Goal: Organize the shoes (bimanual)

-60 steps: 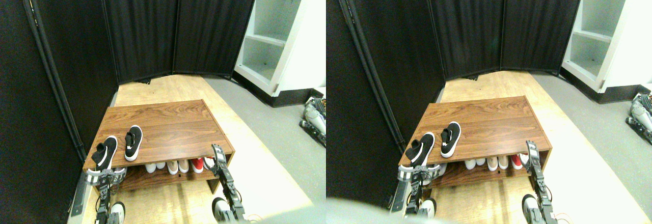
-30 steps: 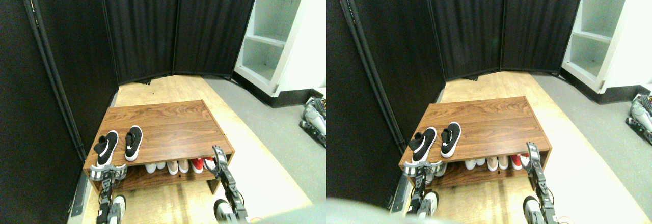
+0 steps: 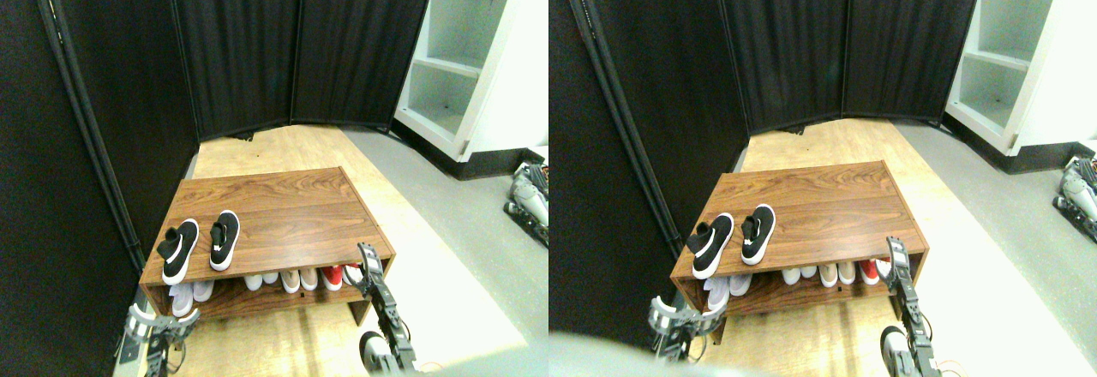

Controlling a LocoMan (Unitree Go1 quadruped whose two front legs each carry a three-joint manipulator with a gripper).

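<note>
Two black shoes with white soles lie side by side, toes pointing away, on the left front of the wooden rack's top. The left shoe rests close to the front edge, and the right shoe sits a little farther back. My left gripper hangs open and empty below the rack's front left corner, well clear of both shoes. My right gripper stands at the rack's front right corner, at the level of the top board, far from the shoes.
The rack's lower shelf holds a row of white shoes, beige shoes and red shoes. Black curtain panels close off the left and back. A white shelf unit stands at the back right, and some grey equipment lies on the floor at the right.
My left gripper has let go of the left shoe and dropped down and away from the rack's front edge. The shoe now lies flat beside its mate. The right arm has barely moved.
</note>
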